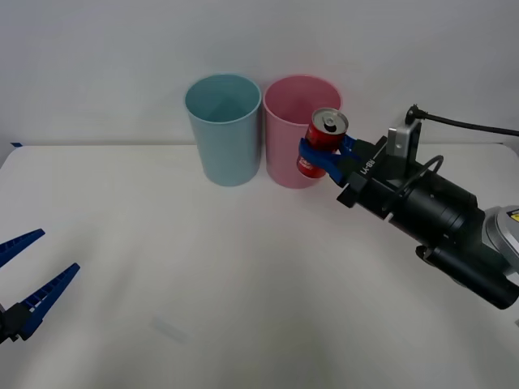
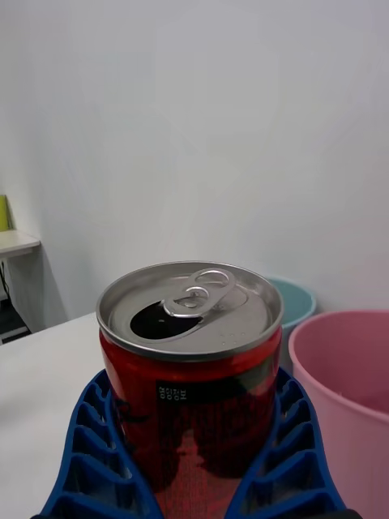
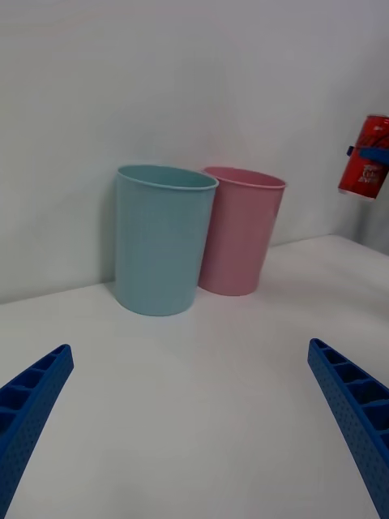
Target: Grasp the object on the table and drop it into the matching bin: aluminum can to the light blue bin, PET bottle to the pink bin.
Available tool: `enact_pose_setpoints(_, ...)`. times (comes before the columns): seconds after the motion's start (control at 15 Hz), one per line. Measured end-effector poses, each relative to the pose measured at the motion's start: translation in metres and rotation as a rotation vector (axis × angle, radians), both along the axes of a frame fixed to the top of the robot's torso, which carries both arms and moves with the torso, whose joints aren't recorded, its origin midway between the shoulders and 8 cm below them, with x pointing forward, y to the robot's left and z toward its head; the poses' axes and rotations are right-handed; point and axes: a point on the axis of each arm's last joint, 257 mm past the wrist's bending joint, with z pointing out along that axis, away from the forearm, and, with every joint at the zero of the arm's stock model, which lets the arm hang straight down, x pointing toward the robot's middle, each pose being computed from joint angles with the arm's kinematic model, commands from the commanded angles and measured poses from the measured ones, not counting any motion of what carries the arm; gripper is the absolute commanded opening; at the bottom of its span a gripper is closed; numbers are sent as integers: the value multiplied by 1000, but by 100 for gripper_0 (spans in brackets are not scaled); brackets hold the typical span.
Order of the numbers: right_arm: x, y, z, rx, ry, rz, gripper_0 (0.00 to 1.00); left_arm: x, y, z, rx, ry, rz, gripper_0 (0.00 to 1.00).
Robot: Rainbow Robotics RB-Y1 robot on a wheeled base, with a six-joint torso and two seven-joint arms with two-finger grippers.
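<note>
On the near left, the left gripper (image 1: pixel 32 279) hangs idle over the worktop (image 1: pixel 243 284), fingers spread wide. The light blue bin (image 1: pixel 223 130) stands far, the pink bin (image 1: pixel 293 134) touching its right. The right gripper (image 1: pixel 320 156), arm reaching in from the right, clamps the aluminum can (image 1: pixel 323 142) mid-body, lifted before the pink bin's rim. The can looks opened, so probably light, thin-walled and slick; a mid-wall hold suits it.
</note>
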Motion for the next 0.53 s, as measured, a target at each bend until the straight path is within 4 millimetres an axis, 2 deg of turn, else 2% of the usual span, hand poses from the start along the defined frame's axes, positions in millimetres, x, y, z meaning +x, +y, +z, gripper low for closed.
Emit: enact_pose_setpoints(0.53,72,34,35,-39,-10,29,0,0,0,0,0,0,0,100)
